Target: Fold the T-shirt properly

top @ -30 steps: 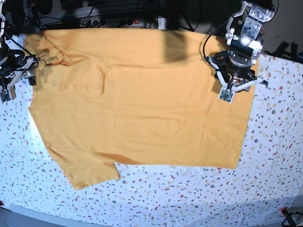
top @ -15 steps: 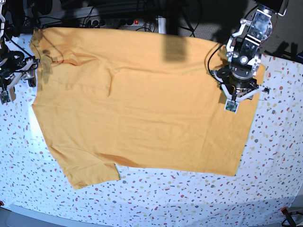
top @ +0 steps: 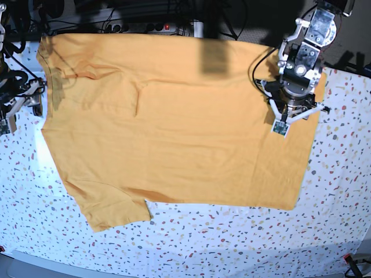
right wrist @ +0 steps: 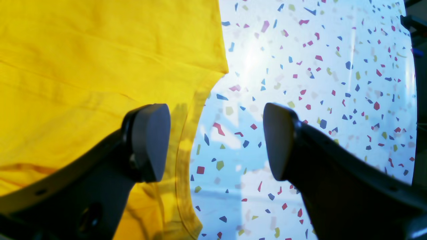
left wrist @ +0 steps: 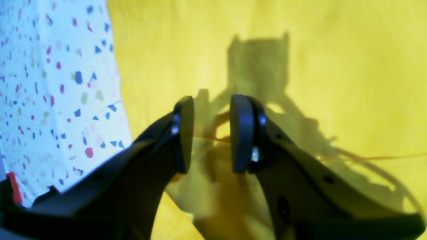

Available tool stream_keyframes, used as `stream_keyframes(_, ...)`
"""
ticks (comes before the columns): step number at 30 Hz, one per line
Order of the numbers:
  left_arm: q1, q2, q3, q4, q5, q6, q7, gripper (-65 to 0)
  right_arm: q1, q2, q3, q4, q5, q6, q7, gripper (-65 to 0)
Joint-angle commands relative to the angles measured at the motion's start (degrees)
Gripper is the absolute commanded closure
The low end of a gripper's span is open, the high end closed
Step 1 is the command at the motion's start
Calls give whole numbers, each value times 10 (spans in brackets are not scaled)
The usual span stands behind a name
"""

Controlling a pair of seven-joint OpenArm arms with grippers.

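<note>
No readable text, labels, brands or numbers anywhere. T-shirt plain, no print. Small square tag on left gripper shows a dark pattern only, too small to read. Similar tag at far-left edge by right gripper, cut off, unreadable. White cloth carries coloured specks only, no lettering. Power strip at far edge with a red spot, no legible marking. Left wrist view blurred, no signs.
</note>
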Motion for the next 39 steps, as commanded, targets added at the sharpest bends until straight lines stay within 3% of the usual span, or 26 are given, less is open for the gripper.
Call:
stream_keyframes(1,-9,-4,-3,12,17,14,-25,-185,4,12,6,9,3,4,12,-425)
stream_keyframes(6,-14,-4,-3,12,49,21,-143,-185,26,12,6,9,31,4,14,-425)
stream_keyframes(10,-55,-4,-3,12,49,18,-143,-185,63,12,6,9,37,4,14,-425)
stream_keyframes(13,-109,-4,-3,12,41,-9,-144,-185,85,12,6,9,56,4,6,-425)
stream_keyframes(19,-245,-4,-3,-38,-63,-35,-172,-185,115,-3,6,10,92,6,-25,-425)
stream_keyframes(26,-439,0,-3,-362,-177,-108,-293,-185,115,-45,6,41,92,25,-25,-425)
stream_keyframes(30,-559,11,-3,-614,-210,-150,-329,-185,115,-76,6,77,92,25,-33,-425)
stream_keyframes(33,-629,16,-3,-781,-249,-206,-346,-185,114,-100,6,102,92,25,-44,-425)
stream_keyframes(36,-665,15,-3,-880,-303,-276,-349,-185,114,-122,5,120,92,26,-50,-425)
stream_keyframes(39,-660,16,-3,-903,-335,-293,-349,-185,114,-142,5,136,92,26,-54,-425)
